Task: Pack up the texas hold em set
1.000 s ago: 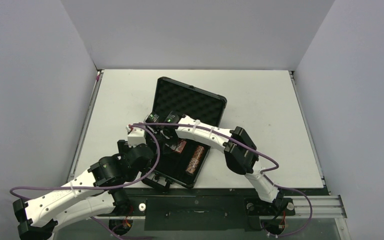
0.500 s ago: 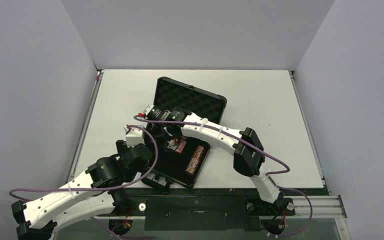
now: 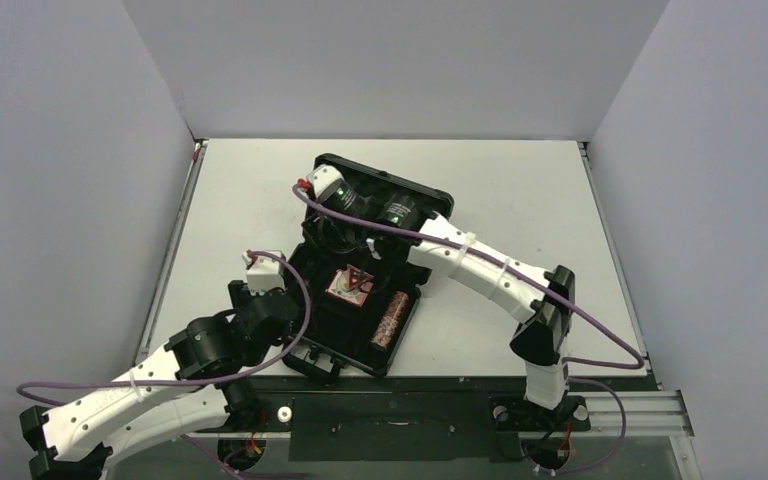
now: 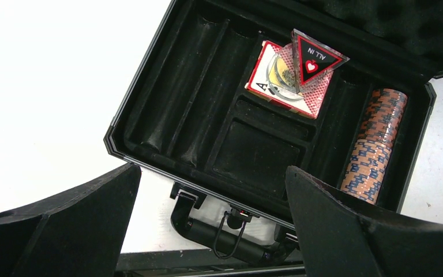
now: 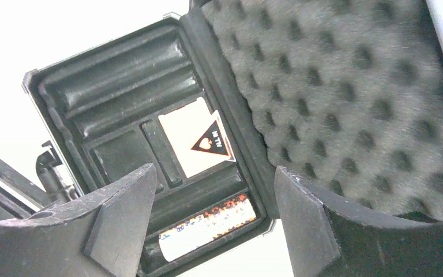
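The texas hold em set's black case lies open mid-table, its egg-crate foam lid tipped back. In the tray sits the pink card box with the red-black triangle lying on it, and two chip rolls, one reddish-brown and one orange-and-blue, fill the right-hand slot. Both show from above too: the card box and the chip rolls. My left gripper hangs open over the case's front edge and handle, holding nothing. My right gripper is open and empty above the hinge side.
The case sits at an angle on the white table, between grey side walls. The right arm stretches across the case's right side, and the left arm lies by the front left corner. A purple cable loops over the tray's left edge.
The right gripper has drawn back from over the tray to above the lid, uncovering the card box with the triangle on it. The left arm has barely moved.
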